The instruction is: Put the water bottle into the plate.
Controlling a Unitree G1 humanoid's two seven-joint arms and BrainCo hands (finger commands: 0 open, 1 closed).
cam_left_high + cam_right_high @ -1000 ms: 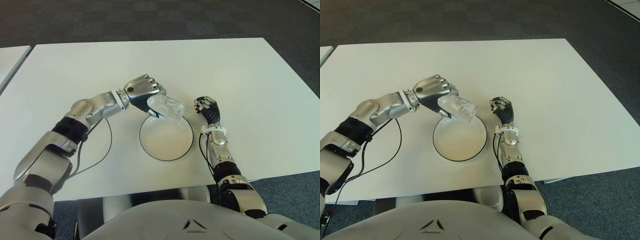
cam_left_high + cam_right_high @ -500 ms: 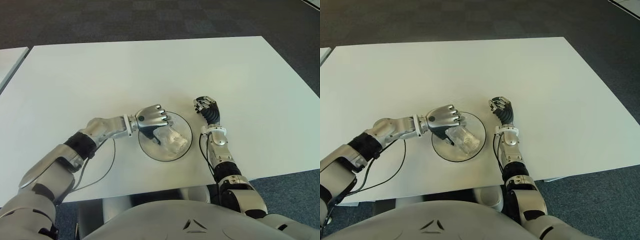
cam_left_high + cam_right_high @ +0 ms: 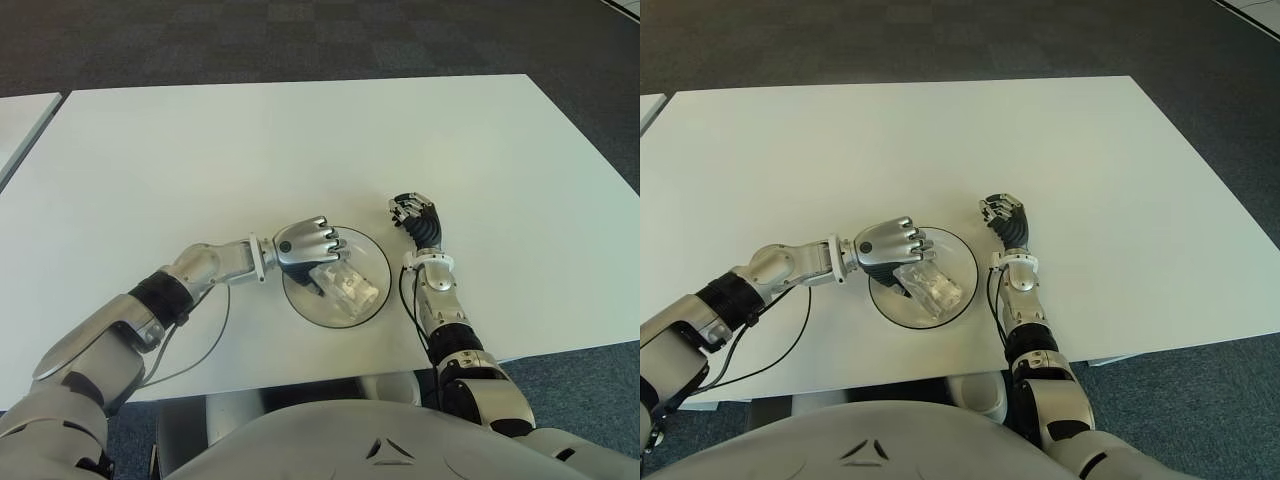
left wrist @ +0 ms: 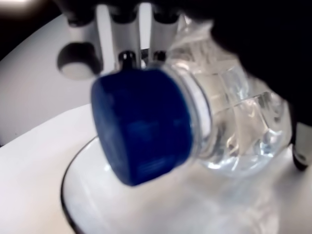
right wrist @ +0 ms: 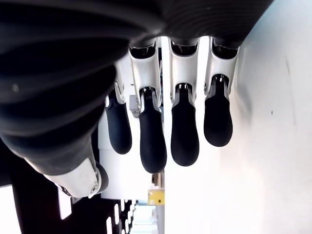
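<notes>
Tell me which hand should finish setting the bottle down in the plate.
Left. The left hand already grips the bottle over the plate, so it need only let go. The right hand shows beside the plate, on its right, holding nothing.

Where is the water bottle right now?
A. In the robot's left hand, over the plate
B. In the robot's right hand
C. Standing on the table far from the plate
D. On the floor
A. The left hand is curled around the water bottle right over the plate, while the right hand shows beside the plate holding nothing.
</notes>
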